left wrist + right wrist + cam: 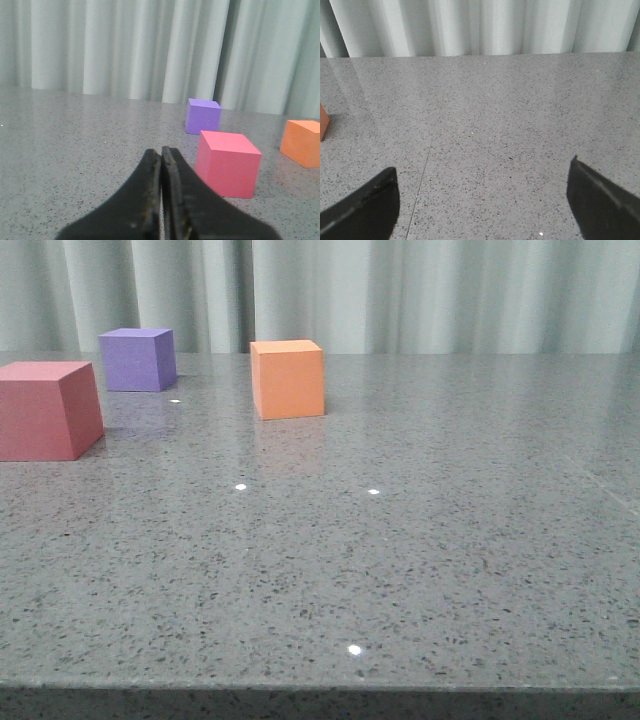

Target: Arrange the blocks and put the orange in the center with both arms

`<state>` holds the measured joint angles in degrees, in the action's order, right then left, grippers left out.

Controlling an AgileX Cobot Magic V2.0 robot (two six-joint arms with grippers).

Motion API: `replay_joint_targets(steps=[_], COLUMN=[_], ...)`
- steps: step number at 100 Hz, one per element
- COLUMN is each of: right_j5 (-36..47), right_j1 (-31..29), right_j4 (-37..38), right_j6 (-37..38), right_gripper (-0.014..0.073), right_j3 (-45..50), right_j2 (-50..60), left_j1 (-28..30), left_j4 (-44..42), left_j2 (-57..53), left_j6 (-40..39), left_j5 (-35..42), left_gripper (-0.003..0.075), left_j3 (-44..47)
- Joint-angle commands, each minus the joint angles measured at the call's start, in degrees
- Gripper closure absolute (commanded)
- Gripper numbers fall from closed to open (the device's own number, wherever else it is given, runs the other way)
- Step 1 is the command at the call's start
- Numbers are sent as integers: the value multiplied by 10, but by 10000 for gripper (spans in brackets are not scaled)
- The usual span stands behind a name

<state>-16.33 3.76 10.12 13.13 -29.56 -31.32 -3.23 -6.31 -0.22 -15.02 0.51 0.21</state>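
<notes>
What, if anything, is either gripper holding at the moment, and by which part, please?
Nothing is held. The left gripper is shut on nothing, the right gripper is open over bare table, and all three cubes sit free.

We see a grey table (420, 540) speckled with dark flecks and a few white glints. On it, at ten o'clock, sits a purple block (138, 359); at nine o'clock a pinkish-red block (45, 410); at eleven o'clock an orange block (288, 379). Behind hangs a pale grey-green pleated curtain (420, 290). Our left gripper (161, 165) and right gripper (482, 200) are black.
</notes>
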Motion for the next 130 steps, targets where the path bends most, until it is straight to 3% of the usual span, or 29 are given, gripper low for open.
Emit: replay_joint_targets(steps=[1, 14, 33, 42, 116, 130], right_j5=[56, 62, 66, 66, 66, 66], right_j1=[-3, -3, -3, -3, -3, -3], right_j4=[15, 15, 15, 15, 15, 15], right_j6=[-5, -5, -5, -5, -5, -5], right_gripper=[-64, 74, 510, 669, 662, 662], right_j3=[-14, -14, -14, -14, -14, -14], right_j2=[1, 1, 1, 1, 1, 1], left_j1=[2, 2, 2, 2, 2, 2], left_j4=[4, 4, 4, 4, 4, 4], left_j2=[-20, -20, -20, -20, -20, -20], left_j6=[0, 0, 0, 0, 0, 0], left_j5=[46, 46, 46, 46, 47, 48], left_gripper=[741, 741, 741, 741, 741, 741], left_j3=[23, 23, 23, 23, 23, -10])
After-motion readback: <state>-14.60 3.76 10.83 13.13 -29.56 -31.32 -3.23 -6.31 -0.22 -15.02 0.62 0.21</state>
